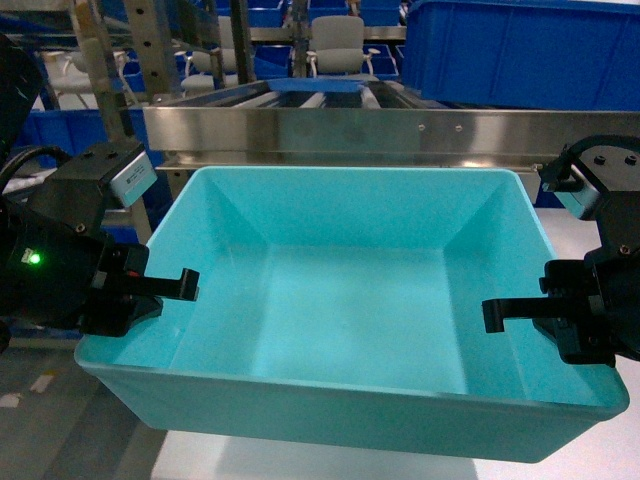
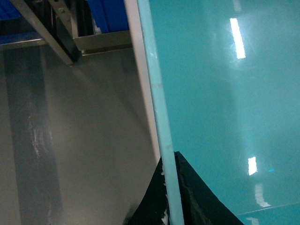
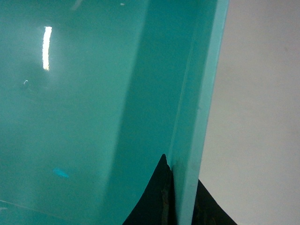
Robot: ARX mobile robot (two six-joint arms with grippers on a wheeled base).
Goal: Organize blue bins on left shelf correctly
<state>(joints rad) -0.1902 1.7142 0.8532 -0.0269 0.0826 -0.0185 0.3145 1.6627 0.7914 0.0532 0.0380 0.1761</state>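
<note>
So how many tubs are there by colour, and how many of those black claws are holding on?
Light turquoise rectangular plastic tub: 1
Royal-blue plastic bins clearly in view: 1, upper right; more blue ones behind the steel rack are too hidden to count
Black tools gripping the tub's rims: 2, left tool and right tool
Total: 4

The left arm enters the head view from 9 o'clock, its black wrist block carrying a lit green lamp, and the left gripper (image 1: 150, 290) is clamped over the left wall of the turquoise bin (image 1: 350, 290), one finger (image 1: 185, 283) reaching inside toward 3 o'clock. The right arm comes in from 3 o'clock, and the right gripper (image 1: 560, 318) is clamped over the right wall, its inner finger (image 1: 505, 312) pointing toward 9 o'clock. Each wrist view shows dark pads (image 2: 187, 197) pressed on both sides of the rim at 6 o'clock.
</note>
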